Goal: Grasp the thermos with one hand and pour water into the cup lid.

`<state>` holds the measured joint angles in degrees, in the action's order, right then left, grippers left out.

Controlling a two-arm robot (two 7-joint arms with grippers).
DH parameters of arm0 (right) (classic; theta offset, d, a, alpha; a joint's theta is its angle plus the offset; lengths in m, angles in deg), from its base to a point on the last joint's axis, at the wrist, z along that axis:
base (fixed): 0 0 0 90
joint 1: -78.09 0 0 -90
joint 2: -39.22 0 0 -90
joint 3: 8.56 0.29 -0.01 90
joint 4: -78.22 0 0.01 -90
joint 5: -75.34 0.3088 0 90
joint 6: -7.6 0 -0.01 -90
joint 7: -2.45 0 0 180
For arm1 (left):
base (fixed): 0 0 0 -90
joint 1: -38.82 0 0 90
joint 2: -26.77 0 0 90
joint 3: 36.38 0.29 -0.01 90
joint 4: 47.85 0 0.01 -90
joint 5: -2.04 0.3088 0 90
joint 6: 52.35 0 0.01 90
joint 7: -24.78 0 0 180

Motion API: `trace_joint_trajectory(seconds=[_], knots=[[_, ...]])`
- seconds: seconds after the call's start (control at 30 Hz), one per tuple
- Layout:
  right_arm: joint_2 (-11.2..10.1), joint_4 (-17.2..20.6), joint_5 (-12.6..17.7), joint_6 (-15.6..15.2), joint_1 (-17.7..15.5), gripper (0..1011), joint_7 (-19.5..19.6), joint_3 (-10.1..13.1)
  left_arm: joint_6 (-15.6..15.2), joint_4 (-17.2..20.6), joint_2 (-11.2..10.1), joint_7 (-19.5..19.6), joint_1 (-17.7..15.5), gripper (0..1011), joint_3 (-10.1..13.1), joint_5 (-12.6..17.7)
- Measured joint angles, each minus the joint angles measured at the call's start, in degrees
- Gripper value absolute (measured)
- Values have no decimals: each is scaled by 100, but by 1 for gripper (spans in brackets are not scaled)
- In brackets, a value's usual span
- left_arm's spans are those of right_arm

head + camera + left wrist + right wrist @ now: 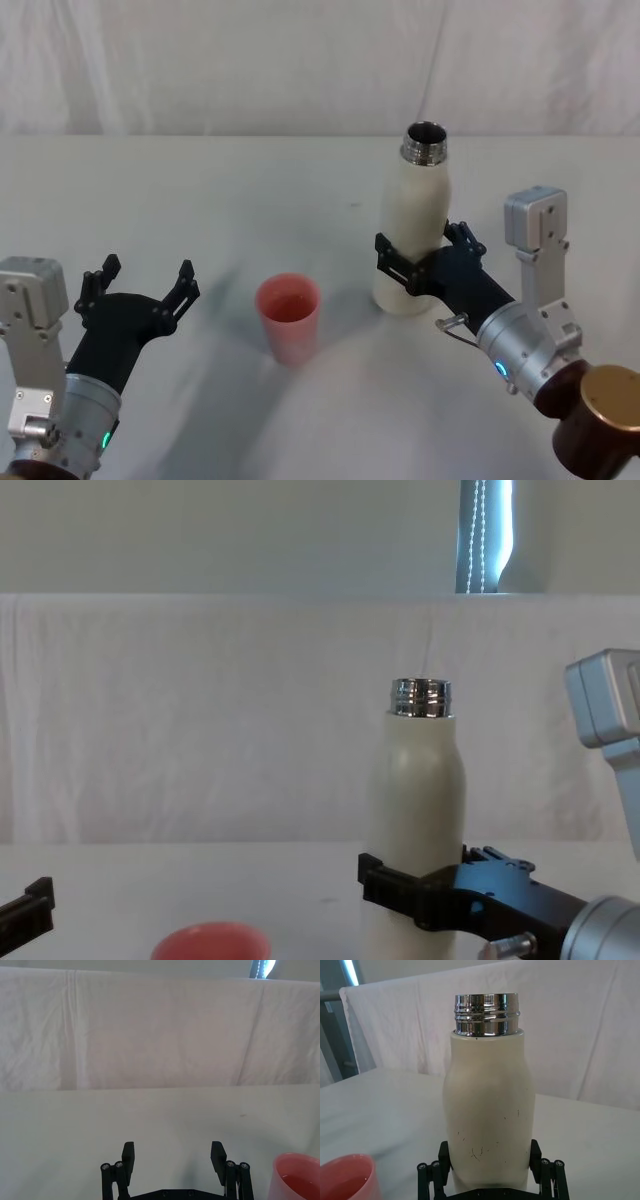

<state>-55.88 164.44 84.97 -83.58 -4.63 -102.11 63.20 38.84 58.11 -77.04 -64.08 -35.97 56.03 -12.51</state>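
Counter (pixel 200 190): white, matte, flat, w/ white cloth backdrop behind. Directly on it: thermos (pixel 415 225), upright, uncapped, right of centre; cup lid (pixel 288 318), upright, open end up, near the thermos but apart, left.

The thermos (pixel 489 1120) is a matte cream-white with a shiny chrome neck, plus a few tiny dark scuff marks low on the body. The cup lid (pixel 289 316) is salmon pink all over. Both claws are black, left claw (pixel 140 280) and right claw (pixel 424 250), on silver-grey arms. The bench (pixel 200 200) is plain white, with a white creased cloth (pixel 150 1030) hanging behind it.
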Motion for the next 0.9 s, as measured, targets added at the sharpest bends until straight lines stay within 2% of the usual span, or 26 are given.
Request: trace_joint_trajectory(seconds=[0.3,0.5,0.9], knots=[[43,-185,55,36,154,950,72,-90,0,0,0,0,0,1001,0,0],[38,-253,-14,102,220,950,126,-162,0,0,0,0,0,1001,0,0],[34,-329,-42,130,257,950,144,-187,0,0,0,0,0,1001,0,0]])
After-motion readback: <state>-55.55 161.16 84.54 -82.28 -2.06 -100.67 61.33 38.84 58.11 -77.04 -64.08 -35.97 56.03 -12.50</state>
